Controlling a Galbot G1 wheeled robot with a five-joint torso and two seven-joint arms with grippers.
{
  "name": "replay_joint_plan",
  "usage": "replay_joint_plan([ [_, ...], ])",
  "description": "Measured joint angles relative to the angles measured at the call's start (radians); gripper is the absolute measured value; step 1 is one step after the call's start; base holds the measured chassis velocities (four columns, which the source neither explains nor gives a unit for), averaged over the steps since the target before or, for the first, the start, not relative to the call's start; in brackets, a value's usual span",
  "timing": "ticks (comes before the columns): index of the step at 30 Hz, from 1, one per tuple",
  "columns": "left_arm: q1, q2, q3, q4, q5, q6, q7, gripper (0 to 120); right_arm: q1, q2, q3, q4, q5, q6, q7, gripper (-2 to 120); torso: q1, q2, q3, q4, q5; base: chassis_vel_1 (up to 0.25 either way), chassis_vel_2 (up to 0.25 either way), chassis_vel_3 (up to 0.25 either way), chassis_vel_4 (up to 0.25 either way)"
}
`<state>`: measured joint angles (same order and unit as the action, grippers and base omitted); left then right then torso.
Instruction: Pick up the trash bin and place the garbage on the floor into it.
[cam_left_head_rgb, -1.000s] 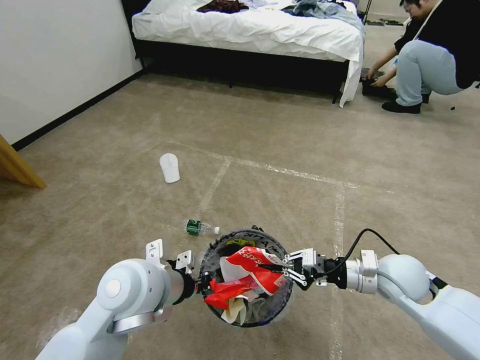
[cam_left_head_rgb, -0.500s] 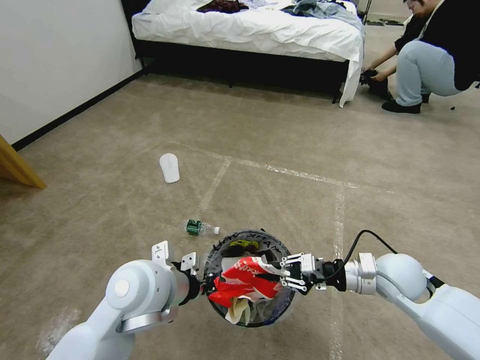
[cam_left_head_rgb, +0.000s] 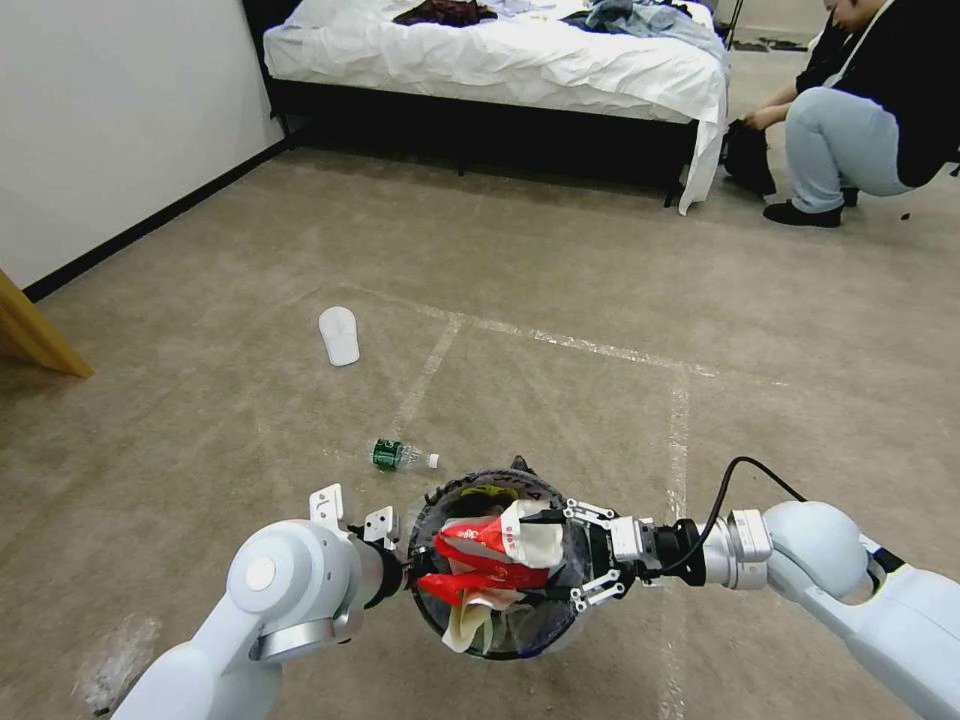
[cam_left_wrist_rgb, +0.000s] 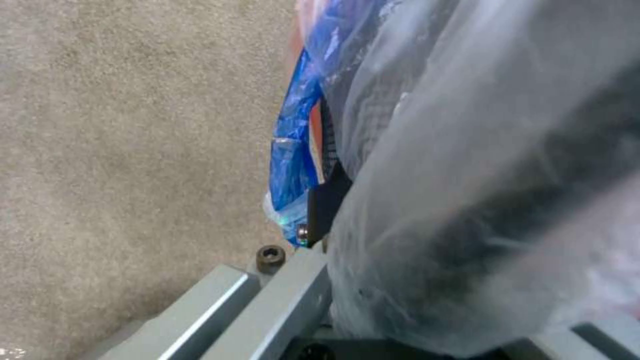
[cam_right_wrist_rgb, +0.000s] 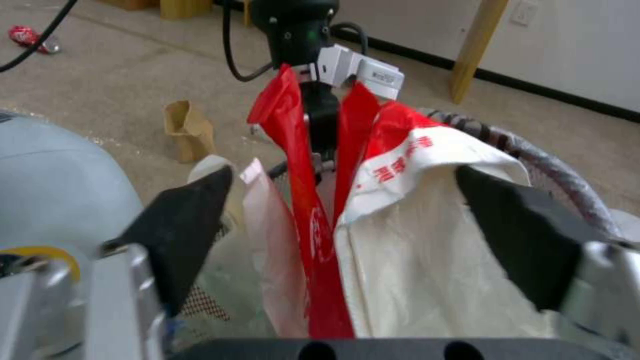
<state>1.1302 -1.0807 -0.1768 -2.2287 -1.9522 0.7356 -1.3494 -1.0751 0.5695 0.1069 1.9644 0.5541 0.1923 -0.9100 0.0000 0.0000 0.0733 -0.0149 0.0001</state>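
Two end effectors meet at the trash bin (cam_left_head_rgb: 500, 565) in the head view, the left end effector (cam_left_head_rgb: 400, 570) clamped on its rim, the right end effector (cam_left_head_rgb: 575, 555) spread wide, empty, beside a red-and-white wrapper (cam_left_head_rgb: 500, 545) that, judging by its perch, could spill; the left wrist view adds the blue-edged liner (cam_left_wrist_rgb: 290, 165) pinched; the right wrist view adds a brown cardboard piece (cam_right_wrist_rgb: 190, 130) beyond.

Bin (cam_left_head_rgb: 455, 615) between both sets of fingers.
Wrappers (cam_left_head_rgb: 480, 560) inside, left of right fingers (cam_left_head_rgb: 590, 512); bottle (cam_left_head_rgb: 400, 455) and slipper (cam_left_head_rgb: 339, 334) on floor (cam_left_head_rgb: 560, 290) beyond left fingers (cam_left_wrist_rgb: 325, 202).
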Motion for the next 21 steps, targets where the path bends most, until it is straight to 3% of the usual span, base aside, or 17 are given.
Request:
replay_joint_plan([
  [4,0.005,-0.001,-0.001,0.003,0.010,0.000,0.002,0,0.000,0.000,0.002,0.004,0.001,0.002,0.000,99,0.000,0.000,0.000,0.0000,0.0000,0.000,0.000,0.000,0.000],
  [21,0.006,-0.020,0.004,0.030,0.036,0.000,0.010,0,0.004,-0.001,0.002,0.024,0.006,0.007,-0.014,100,0.000,0.000,0.000,0.0000,0.0000,0.000,0.000,0.000,0.000],
])
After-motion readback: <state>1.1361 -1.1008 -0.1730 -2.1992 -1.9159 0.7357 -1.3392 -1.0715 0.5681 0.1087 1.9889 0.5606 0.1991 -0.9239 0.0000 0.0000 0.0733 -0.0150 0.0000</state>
